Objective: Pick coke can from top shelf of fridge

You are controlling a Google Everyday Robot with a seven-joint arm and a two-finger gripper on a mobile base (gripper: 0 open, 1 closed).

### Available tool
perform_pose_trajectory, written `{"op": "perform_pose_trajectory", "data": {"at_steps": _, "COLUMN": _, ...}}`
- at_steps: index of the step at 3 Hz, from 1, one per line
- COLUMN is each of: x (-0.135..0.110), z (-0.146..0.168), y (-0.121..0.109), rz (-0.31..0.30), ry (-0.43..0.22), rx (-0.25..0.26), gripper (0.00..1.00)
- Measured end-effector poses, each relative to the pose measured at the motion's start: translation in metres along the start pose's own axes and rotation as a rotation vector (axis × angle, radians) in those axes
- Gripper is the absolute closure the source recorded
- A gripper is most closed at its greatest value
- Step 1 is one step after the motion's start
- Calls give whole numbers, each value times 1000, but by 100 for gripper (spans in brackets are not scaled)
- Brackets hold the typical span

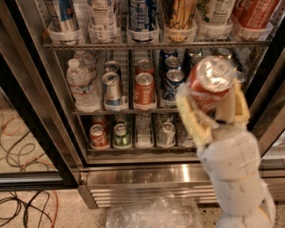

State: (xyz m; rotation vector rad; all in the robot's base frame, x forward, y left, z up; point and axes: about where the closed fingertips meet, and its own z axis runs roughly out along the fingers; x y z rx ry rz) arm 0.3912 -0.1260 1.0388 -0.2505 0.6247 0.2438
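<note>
My gripper [213, 109] is shut on the coke can [209, 87], a red can with a silver top and pull tab, held upright between the pale fingers [189, 118]. It hangs in front of the fridge [133, 173], to the right, level with the middle rack and clear of the shelves. The top shelf [156, 43] runs along the top of the view with large cans in clear front holders. Another red Coca-Cola can [254, 13] stands in the far-right holder.
The middle rack holds a water bottle [82, 87], an orange-red can [144, 90] and several other cans. The lower rack holds small cans [99, 136]. A clear plastic bag [153, 213] lies on the floor. Cables [26, 209] lie at the lower left. The black door frame [35, 107] slants at the left.
</note>
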Motion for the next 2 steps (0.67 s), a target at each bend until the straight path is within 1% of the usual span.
{"op": "perform_pose_trajectory", "data": {"at_steps": 1, "x": 1, "z": -9, "y": 12, "rz": 29, "ry": 20, "rx": -20, "gripper": 100}}
{"op": "perform_pose_trajectory", "data": {"at_steps": 2, "x": 1, "z": -8, "y": 11, "rz": 27, "ry": 18, "rx": -18, "gripper": 100}}
